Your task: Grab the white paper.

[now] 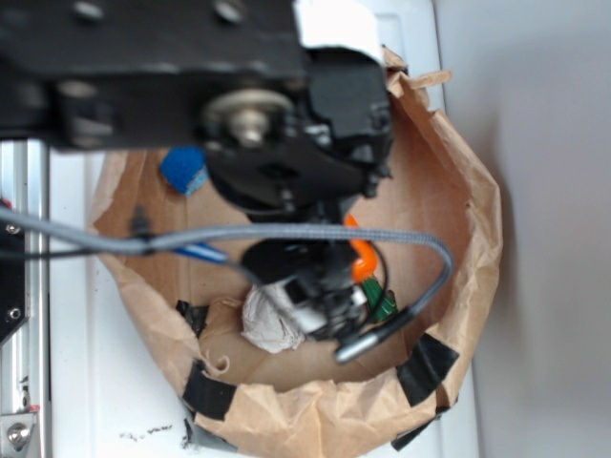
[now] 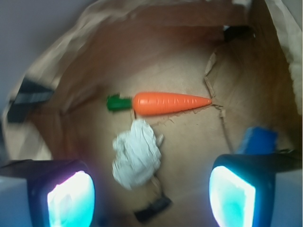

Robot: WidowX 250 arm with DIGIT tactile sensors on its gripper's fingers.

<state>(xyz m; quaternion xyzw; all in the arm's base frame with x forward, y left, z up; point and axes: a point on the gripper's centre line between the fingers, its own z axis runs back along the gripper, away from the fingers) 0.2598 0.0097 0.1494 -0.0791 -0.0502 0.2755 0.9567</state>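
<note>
The white paper point(image 2: 136, 153), a wrinkly off-white ball, lies on the floor of the brown paper bag point(image 2: 180, 61), just below the carrot. In the exterior view the white paper point(image 1: 267, 322) shows partly under my gripper point(image 1: 329, 301), near the bag's front wall. In the wrist view my gripper point(image 2: 151, 196) is open, with its two glowing pads point(image 2: 71, 198) wide apart. The ball sits between and ahead of them, closer to the left pad. Nothing is held.
An orange toy carrot point(image 2: 165, 103) with a green top lies across the bag's floor. A blue sponge point(image 1: 183, 170) sits at the bag's far left. Black tape patches point(image 1: 427, 365) mark the bag's rim. A grey cable point(image 1: 286, 234) loops over the bag.
</note>
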